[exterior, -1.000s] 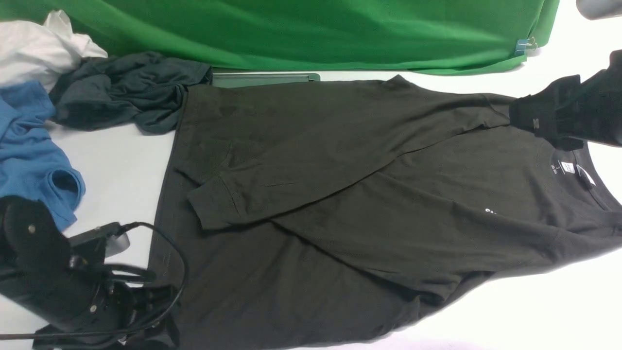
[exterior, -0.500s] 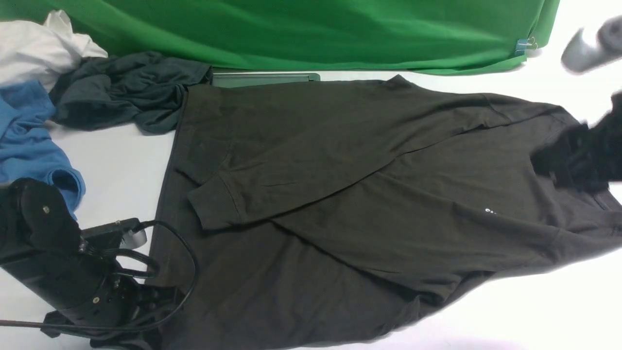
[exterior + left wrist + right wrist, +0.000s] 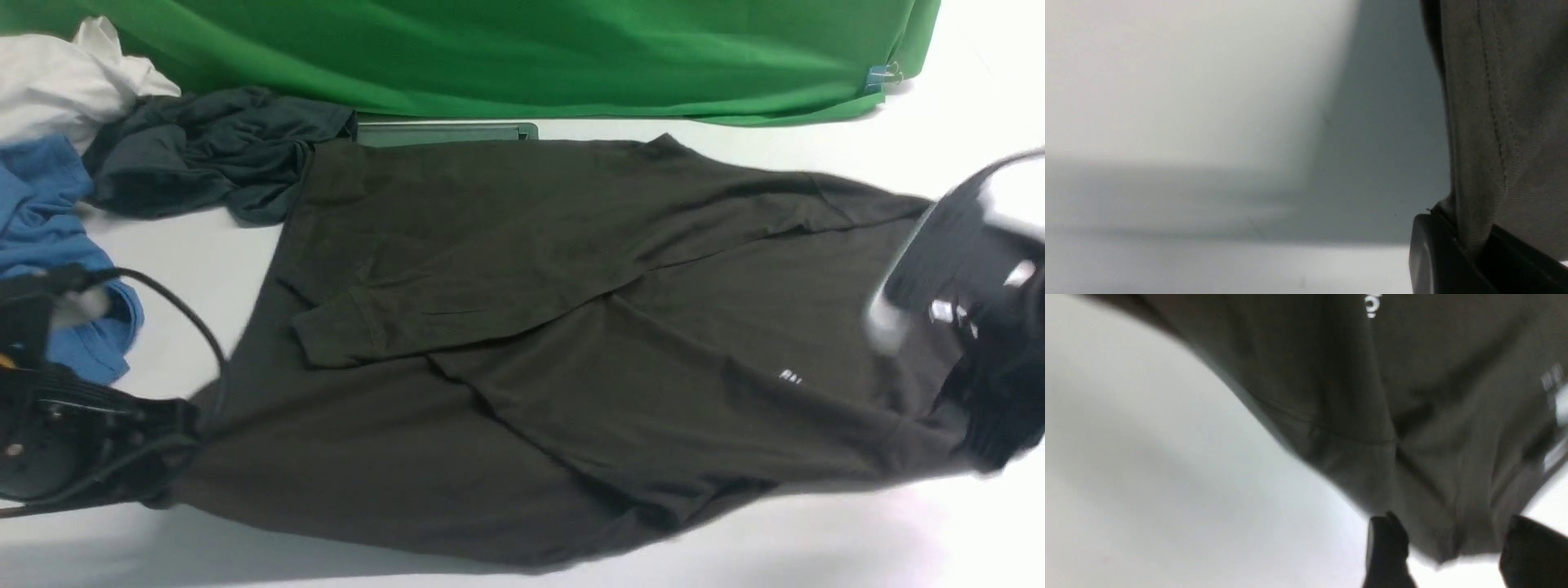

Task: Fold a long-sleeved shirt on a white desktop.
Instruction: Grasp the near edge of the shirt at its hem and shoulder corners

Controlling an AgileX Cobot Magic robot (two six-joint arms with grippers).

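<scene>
Now the left tool [image 3: 175, 441] is pinching the hem of the long-sleeved shirt [image 3: 531, 327], stretching lengthwise across the table [image 3: 816, 531]; the right tool [image 3: 1453, 555] is partly open around its shoulder end.

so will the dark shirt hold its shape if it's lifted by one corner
Probably not: the long-sleeved shirt lies in soft creases, so it should sag. The hem puckers where the left fingers pinch it, suggesting thin, light cloth.
</scene>
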